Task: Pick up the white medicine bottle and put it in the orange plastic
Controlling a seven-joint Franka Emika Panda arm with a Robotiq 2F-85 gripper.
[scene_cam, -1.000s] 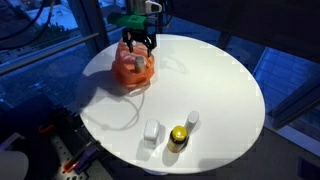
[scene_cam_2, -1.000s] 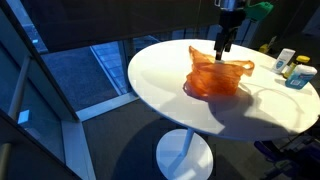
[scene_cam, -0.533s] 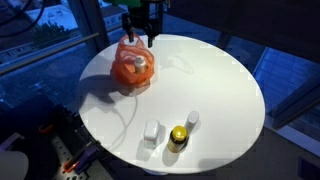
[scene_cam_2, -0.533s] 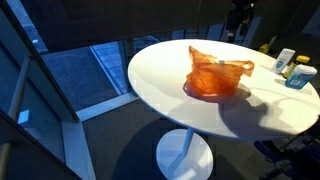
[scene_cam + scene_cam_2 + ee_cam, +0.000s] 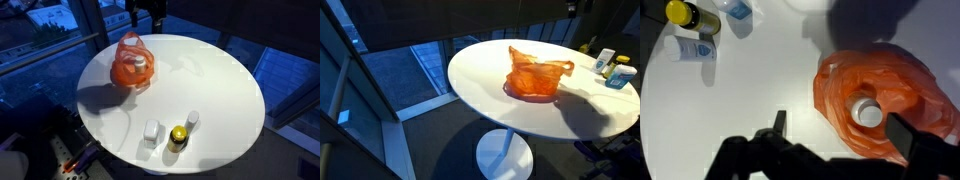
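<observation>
Gripper (image 5: pixel 835 128): its two fingers are wide apart and hold nothing. It hangs high over the bag.
White medicine bottle (image 5: pixel 868 112): it sits inside the orange plastic bag (image 5: pixel 902 85), and its cap seems to face up.
Job: it looks done, I think, because the bottle is in the bag.
Bag: it looks thin and floppy. It lies toward one side of the round surface (image 5: pixel 205 75).
Worry one: the bag could sag to one side. Then the bottle could tip over and roll out.
Worry two: if the gripper dips low, a finger could catch a bag handle. That could drag the bag toward the rim.
Other things: a yellow-capped bottle (image 5: pixel 179 135) and a small white box (image 5: pixel 152 131) stand well apart from the bag. They should be safe.
</observation>
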